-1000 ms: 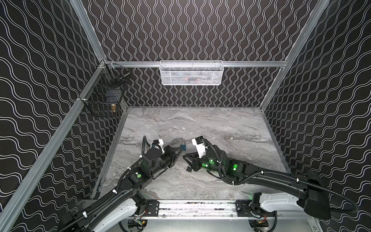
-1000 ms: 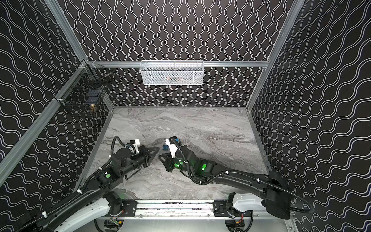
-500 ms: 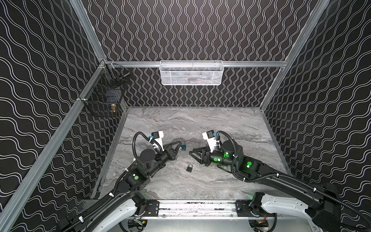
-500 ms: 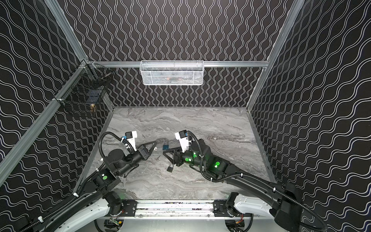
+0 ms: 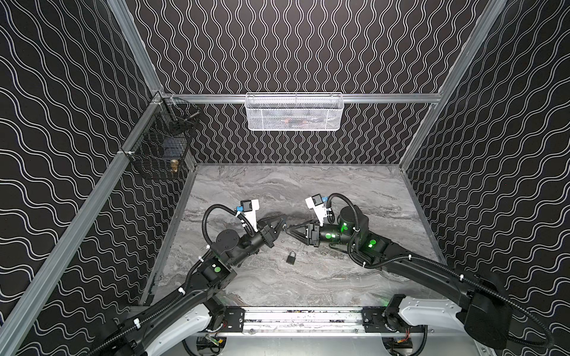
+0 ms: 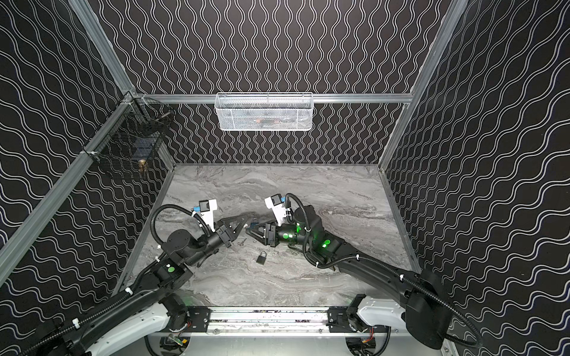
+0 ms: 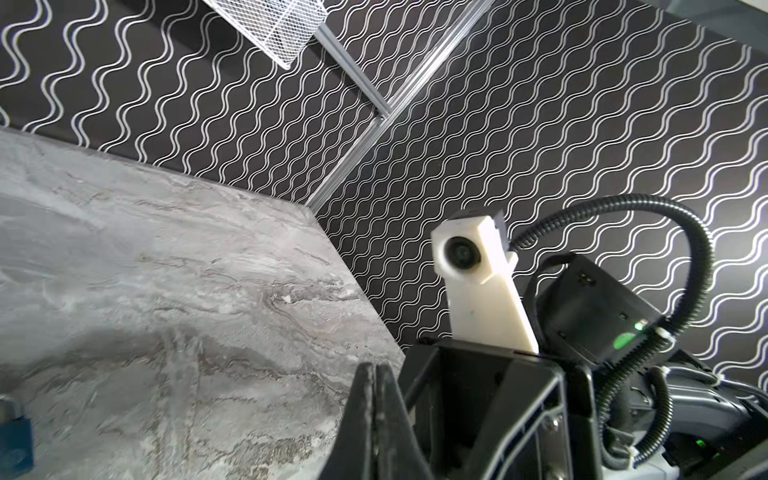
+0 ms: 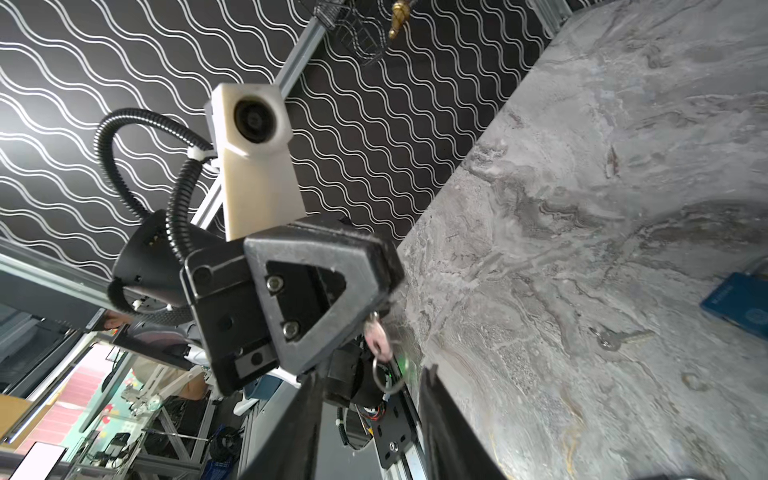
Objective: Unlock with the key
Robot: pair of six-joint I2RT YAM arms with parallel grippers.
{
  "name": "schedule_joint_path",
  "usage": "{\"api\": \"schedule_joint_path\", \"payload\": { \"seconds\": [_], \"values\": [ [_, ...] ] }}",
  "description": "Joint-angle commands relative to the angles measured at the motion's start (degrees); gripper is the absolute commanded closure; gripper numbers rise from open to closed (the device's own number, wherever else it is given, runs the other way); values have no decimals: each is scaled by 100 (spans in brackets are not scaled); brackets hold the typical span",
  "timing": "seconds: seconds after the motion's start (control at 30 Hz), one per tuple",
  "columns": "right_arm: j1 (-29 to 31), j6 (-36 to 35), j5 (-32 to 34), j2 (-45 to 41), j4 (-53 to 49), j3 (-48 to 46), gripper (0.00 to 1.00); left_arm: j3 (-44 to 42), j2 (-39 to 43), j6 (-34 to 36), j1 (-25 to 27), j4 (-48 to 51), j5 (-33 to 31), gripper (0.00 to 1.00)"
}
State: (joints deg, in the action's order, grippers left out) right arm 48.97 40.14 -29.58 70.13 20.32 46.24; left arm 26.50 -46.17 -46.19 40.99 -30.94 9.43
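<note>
left gripper (image 8: 376, 318) is clamped fully closed on a small key (image 8: 377, 338), held right at the fingertips. a split ring (image 8: 386, 374) dangles loose under it. the exposed end looks like the head and the blade seems buried in the grip, not sure. right gripper (image 5: 288, 232) is part open with nothing in it, its tips just beside the left tips over the middle of the table (image 5: 308, 191).

black padlock (image 5: 291, 257) lies flat on the marble on the near side of both tips, untouched. blue padlock (image 8: 735, 303) lies just past the tips toward the back wall, with a second loose key (image 8: 615, 338) near it. cannot tell which lock the held key fits.

step as i read it: a handover or regrasp of the key, so early, with no lock held and nothing inserted. to do it well, the right claw should close on the head only, square to the flat. the left should let go only once that grip is firm. keep the blade free and pointing out. watch that the ring doesn't get pinched or snag a finger.

room: the back half of the table is bare, with plenty of space. the left arm sits near the left wall, so it has little swing there. the front rail (image 5: 302, 317) carries both bases. black wire basket (image 5: 160, 151) and white mesh basket (image 5: 293, 112) hang high, well apart from the work.
</note>
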Motion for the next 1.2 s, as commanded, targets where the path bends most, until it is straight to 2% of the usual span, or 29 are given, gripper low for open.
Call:
{"api": "schedule_joint_path", "payload": {
  "seconds": [0.0,0.17,0.6,0.77,1.03,1.17],
  "values": [
    [-10,52,-243,79,502,86,61,-49,-43,-26,0,-670,209,100],
    [-45,92,-140,93,616,25,65,13,2,18,-3,-523,213,100],
    [-63,198,-405,325,842,92,83,-24,-135,-84,1,-694,228,100],
    [-62,244,-469,405,880,127,87,-67,-151,-140,-3,-823,227,100],
    [-84,202,-223,222,817,43,99,-23,-98,-17,-2,-670,250,100],
    [-84,143,-192,221,702,54,100,39,-98,48,0,-578,327,100]
  ]
}}
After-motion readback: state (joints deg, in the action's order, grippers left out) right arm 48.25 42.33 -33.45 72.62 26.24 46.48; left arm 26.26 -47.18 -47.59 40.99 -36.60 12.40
